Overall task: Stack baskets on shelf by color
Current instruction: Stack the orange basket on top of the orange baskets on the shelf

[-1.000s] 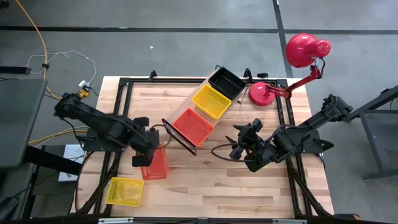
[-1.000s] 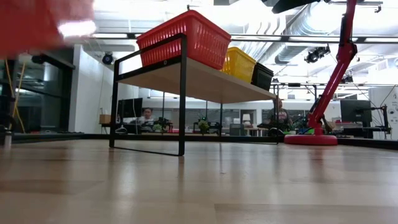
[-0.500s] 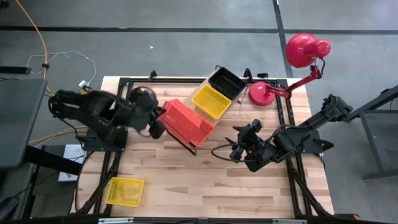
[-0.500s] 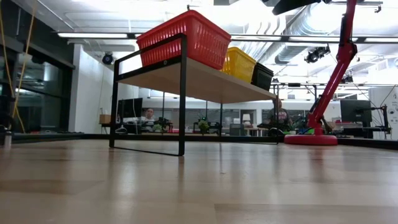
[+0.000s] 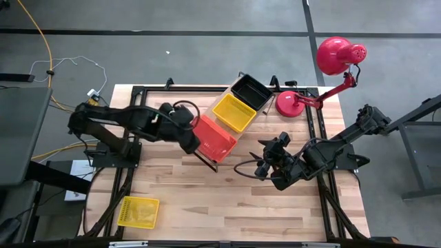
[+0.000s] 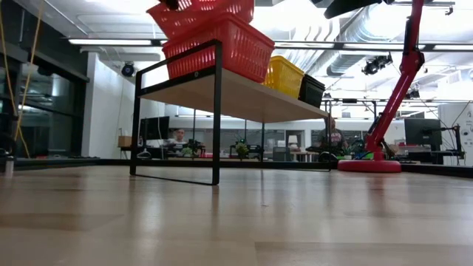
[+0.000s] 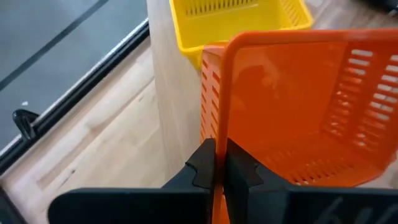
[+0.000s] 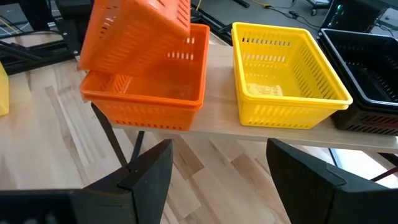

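The left gripper (image 7: 219,171) has its fingers clamped on the rim wall of the held orange basket (image 5: 210,132), tilted over the orange basket on the shelf (image 8: 149,93). Treat the basket as light, thin, slightly flexible mesh plastic: keep your hold on the stiffer rim. The right gripper (image 8: 221,168), fingers apart, waits over the surface. One yellow basket (image 5: 138,211) lies on the surface.

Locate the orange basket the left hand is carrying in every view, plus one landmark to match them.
High view: held orange basket, centre, at the shelf's near end.
Low view: top centre, tilted above the orange basket on the shelf.
Left wrist view: fills the right half, rim pinched by the left hand.
Right wrist view: upper left.
Shared landmark: yellow basket on the shelf.
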`<control>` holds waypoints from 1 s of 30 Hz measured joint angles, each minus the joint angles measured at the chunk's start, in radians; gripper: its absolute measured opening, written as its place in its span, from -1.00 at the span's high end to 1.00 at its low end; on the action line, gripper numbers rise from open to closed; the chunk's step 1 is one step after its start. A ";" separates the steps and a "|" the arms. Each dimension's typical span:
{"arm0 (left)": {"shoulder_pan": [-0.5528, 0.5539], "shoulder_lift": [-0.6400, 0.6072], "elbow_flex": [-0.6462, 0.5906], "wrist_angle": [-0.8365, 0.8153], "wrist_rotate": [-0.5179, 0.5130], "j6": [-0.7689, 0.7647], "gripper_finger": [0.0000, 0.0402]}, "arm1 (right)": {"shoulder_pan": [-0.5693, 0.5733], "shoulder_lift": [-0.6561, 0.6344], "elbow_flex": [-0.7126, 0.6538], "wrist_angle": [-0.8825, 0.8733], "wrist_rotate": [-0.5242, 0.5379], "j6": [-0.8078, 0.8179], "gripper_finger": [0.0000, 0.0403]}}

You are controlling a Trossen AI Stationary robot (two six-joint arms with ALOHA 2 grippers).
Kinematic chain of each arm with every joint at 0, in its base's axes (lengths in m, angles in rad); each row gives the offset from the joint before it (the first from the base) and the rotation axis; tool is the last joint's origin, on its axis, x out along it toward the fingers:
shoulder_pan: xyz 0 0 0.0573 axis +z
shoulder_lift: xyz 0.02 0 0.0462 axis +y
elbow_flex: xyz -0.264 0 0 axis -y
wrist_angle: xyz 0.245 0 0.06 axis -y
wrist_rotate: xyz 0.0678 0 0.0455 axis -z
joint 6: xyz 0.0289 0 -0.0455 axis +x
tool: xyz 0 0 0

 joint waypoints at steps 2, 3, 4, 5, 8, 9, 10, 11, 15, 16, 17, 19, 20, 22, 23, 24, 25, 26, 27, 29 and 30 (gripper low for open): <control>0.000 0.007 0.001 0.007 -0.009 -0.001 1.00 | 0.000 0.000 0.000 0.000 0.000 0.001 -0.23; 0.000 0.009 0.001 0.007 -0.009 -0.004 1.00 | 0.000 0.000 0.000 0.000 0.001 0.001 -0.23; 0.000 0.011 0.001 0.009 -0.009 -0.007 1.00 | 0.000 0.000 0.000 -0.001 0.001 0.002 -0.23; 0.000 0.011 0.001 0.018 -0.009 -0.008 1.00 | 0.000 0.000 0.000 -0.003 0.001 0.002 -0.23; -0.001 0.009 0.001 0.058 -0.009 -0.009 1.00 | 0.000 0.000 0.000 -0.004 0.001 0.003 -0.23; -0.001 0.009 0.001 0.065 -0.009 -0.013 1.00 | 0.000 0.000 0.000 -0.005 0.001 0.003 -0.23; -0.001 0.009 0.001 0.069 -0.007 -0.021 1.00 | 0.000 0.000 0.000 -0.005 0.001 0.003 -0.23; -0.001 0.009 0.001 0.069 -0.002 -0.030 1.00 | 0.000 0.000 0.000 -0.005 0.002 0.003 -0.23; -0.001 0.009 0.001 0.068 0.043 -0.039 0.98 | 0.000 0.000 0.000 -0.005 0.002 0.003 -0.23; -0.001 0.009 0.001 0.068 0.046 -0.045 0.97 | 0.000 0.000 0.000 -0.005 0.002 0.003 -0.23; -0.001 0.009 0.001 0.068 0.047 -0.050 0.96 | 0.000 0.000 0.000 -0.005 0.002 0.003 -0.23; -0.001 0.009 0.001 0.068 0.046 -0.052 0.94 | 0.000 0.000 0.000 -0.005 0.002 0.003 -0.23; -0.001 0.009 0.001 0.068 0.046 -0.052 0.93 | 0.000 0.000 0.000 -0.005 0.002 0.003 -0.23; -0.001 0.009 0.001 0.067 0.046 -0.052 0.90 | 0.000 0.000 0.000 -0.005 0.002 0.003 -0.23; -0.001 0.009 0.001 0.067 0.046 -0.052 0.89 | 0.000 0.000 0.000 -0.005 0.002 0.003 -0.23; -0.001 0.009 0.001 0.066 0.046 -0.052 0.87 | 0.000 0.000 0.000 -0.005 0.002 0.003 -0.23; -0.001 0.009 0.001 0.066 0.045 -0.052 0.86 | 0.000 0.000 0.000 -0.005 0.002 0.003 -0.23; -0.001 0.009 0.001 0.065 0.045 -0.052 0.85 | 0.000 0.000 0.000 -0.005 0.002 0.003 -0.23; -0.001 0.009 0.001 0.065 0.044 -0.052 0.83 | 0.000 0.000 0.000 -0.005 0.002 0.003 -0.23; -0.001 0.009 0.001 0.065 0.043 -0.052 0.81 | 0.000 0.000 0.000 -0.005 0.002 0.003 -0.23; -0.001 0.009 0.001 0.065 0.043 -0.050 0.79 | 0.000 0.000 0.000 -0.005 0.002 0.003 -0.23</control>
